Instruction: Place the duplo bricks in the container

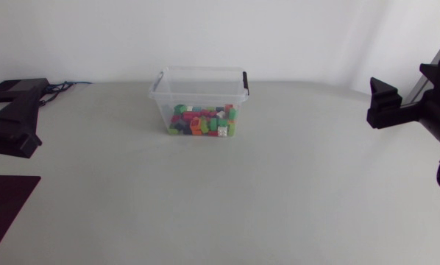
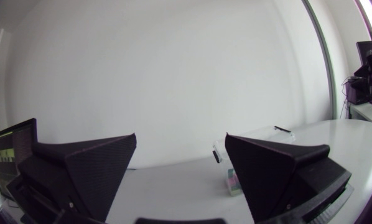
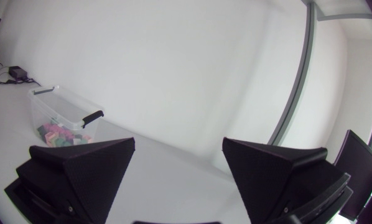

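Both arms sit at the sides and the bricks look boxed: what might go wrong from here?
1. The container stands alone mid-table, unheld; the left arm or right arm swinging inward might shove or tip it.
2. The bricks cover its bottom, and no loose brick is in sight; with both jaws open and empty, a reach inside may drag some out.

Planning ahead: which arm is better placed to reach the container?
Left, marginally: the container lies almost ahead of the open left claw but well aside of the right claw. The bricks lie inside.
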Available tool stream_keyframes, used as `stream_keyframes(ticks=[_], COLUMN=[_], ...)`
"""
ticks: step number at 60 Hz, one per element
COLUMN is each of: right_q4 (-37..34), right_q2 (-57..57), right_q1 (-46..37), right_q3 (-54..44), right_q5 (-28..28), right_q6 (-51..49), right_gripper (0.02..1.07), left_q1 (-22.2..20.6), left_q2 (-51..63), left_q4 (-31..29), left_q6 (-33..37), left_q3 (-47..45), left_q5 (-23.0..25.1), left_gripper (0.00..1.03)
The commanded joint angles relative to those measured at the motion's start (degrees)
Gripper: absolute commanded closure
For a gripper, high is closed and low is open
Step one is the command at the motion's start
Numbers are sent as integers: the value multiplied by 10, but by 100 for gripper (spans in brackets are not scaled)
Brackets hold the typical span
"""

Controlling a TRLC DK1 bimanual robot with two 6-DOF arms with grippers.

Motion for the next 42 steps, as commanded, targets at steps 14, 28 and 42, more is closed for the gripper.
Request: stream_keyframes(ticks=[14,28,42], right_q4=[-24,-39,-55], right_q2=[-115,-183,-254], right_q1=[-7,-18,-28], right_q3=[-79,-137,-198], right_q5=[14,-7,-32], right_q6=[7,52,101], right_gripper=[6,6,6], left_q1=[6,-2,-11], left_q2=[-67,-102,-138], left_q4=[-33,-43,-52], left_q6=[-15,-40,-65], left_q3=[-46,-92,-141], left_q5=[-3,-11,-21], left_gripper=[4,4,4])
